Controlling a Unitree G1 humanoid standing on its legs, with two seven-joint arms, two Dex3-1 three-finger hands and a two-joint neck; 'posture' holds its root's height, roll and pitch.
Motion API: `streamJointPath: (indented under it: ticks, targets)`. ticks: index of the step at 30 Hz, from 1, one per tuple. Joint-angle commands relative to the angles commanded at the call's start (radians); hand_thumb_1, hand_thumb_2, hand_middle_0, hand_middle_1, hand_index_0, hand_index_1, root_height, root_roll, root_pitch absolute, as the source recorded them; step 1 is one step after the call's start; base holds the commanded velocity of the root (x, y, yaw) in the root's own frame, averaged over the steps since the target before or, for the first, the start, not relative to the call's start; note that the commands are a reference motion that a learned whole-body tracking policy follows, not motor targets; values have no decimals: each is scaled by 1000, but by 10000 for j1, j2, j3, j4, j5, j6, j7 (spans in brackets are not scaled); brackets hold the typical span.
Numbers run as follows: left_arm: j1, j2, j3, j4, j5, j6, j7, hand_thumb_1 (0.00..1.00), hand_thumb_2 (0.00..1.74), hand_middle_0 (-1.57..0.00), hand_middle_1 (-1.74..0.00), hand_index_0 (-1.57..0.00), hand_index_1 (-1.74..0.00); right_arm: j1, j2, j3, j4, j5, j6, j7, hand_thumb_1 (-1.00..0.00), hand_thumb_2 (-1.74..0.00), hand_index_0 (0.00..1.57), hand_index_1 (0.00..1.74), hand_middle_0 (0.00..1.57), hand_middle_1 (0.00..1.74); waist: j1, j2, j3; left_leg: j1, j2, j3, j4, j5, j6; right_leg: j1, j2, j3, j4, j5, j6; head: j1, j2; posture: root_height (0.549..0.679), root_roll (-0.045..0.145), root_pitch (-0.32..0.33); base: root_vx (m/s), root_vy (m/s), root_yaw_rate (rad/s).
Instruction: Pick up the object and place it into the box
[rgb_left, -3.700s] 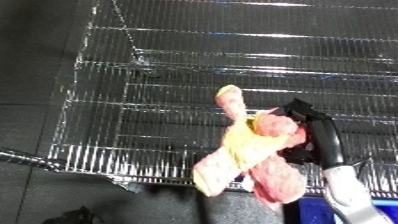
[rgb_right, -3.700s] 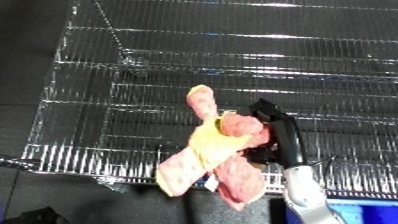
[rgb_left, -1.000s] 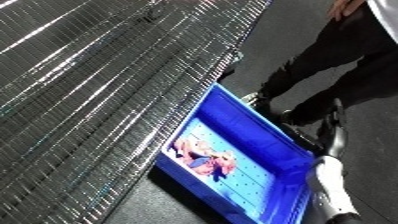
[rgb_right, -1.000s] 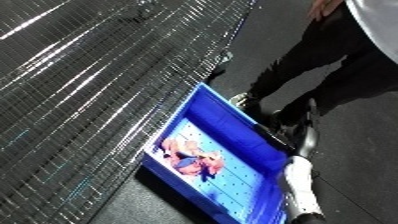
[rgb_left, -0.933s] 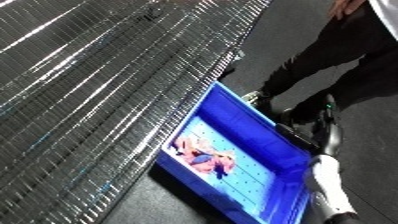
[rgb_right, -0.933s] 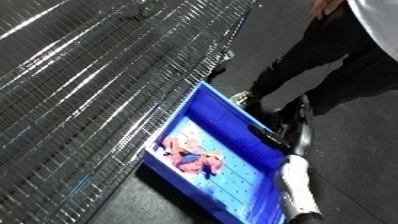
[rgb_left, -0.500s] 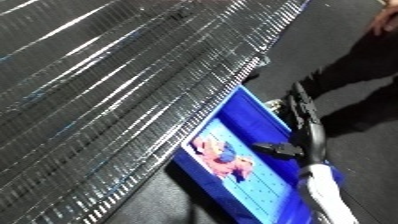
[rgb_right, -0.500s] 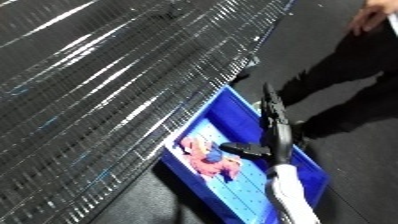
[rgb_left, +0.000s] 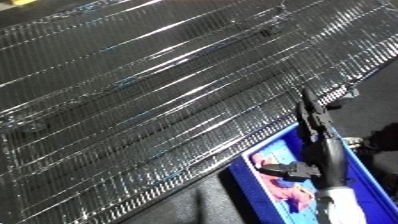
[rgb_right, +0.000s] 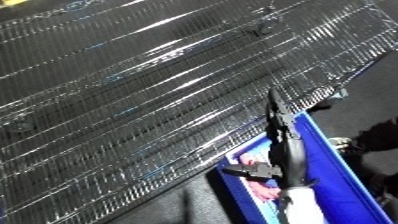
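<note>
- Wire shelving (rgb_left: 151, 100) fills most of both views, a slanted grid of shiny metal rods running from the upper right down to the lower left.
- Dark floor (rgb_left: 187, 205) shows below the shelf edge at the bottom of the view.
- At the lower right sits the bin (rgb_right: 333, 165), bright blue, with its upper corner just beside the shelf edge.
- Inside the bin lies the toy (rgb_left: 284, 185), a pink and red soft thing on the blue bottom, partly hidden by the arm.
- The right hand (rgb_left: 313, 127) reaches up over the bin, black, with its fingers (rgb_left: 306, 102) straight and stretched out toward the shelf, holding nothing.
- Its thumb (rgb_left: 282, 170) sticks out sideways to the left, over the toy but not curled round it.
- The white forearm (rgb_right: 298, 207) comes in from the bottom edge and covers part of the bin's middle.
- A dark shape (rgb_right: 378, 137) lies on the floor to the right of the bin; what it is cannot be told.
- No writing or label can be read on the bin or the shelf.
- The left hand shows in neither view.
</note>
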Motion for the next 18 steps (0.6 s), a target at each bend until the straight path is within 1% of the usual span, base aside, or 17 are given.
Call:
streamJointPath:
  ticks: [4, 9, 13, 18]
  targets:
    - [-167, -47, -37, 56, 35, 55, 14, 1000, 1740, -1570, -1740, -1570, -1740, -318, 14, 396, -45, -178, 153, 40, 0, 0, 0, 0, 0, 0, 142, 0, 24, -28, -38, -62, -39, 29, 13, -27, -7, -26, 32, -56, 2, -603, -198, 656, 54, -25, 14, -3, 76]
    - [-297, -79, -24, 118, 112, 124, 37, 1000, 1740, -1570, -1740, -1570, -1740, -533, 62, 743, -31, -284, 337, 146, 0, 0, 0, 0, 0, 0, 292, -24, 26, -83, -70, -137, -2, 33, 22, -62, -14, -47, 150, -189, -3, -1150, -321, 656, 55, -19, 24, -4, 82]
    - [-397, -95, -7, 185, 135, 159, 63, 1000, 1740, -1570, -1740, -1570, -1740, -665, 90, 969, 102, -264, 451, 243, 0, 0, 0, 0, 0, 0, 406, -41, 26, -71, -82, -194, -45, 48, 14, -43, -47, -97, 188, -283, 10, -1389, -325, 655, 54, -15, 26, -4, 95]
    - [-466, -107, 4, 244, 150, 157, 100, 1000, 1740, -1570, -1740, -1570, -1740, -809, 89, 1178, 216, -310, 509, 309, 0, 0, 0, 0, 0, 0, 512, -61, 26, -17, -101, -252, -158, 76, 10, -5, -81, -167, 176, -319, 31, -1486, -243, 656, 54, -10, 22, -6, 67]
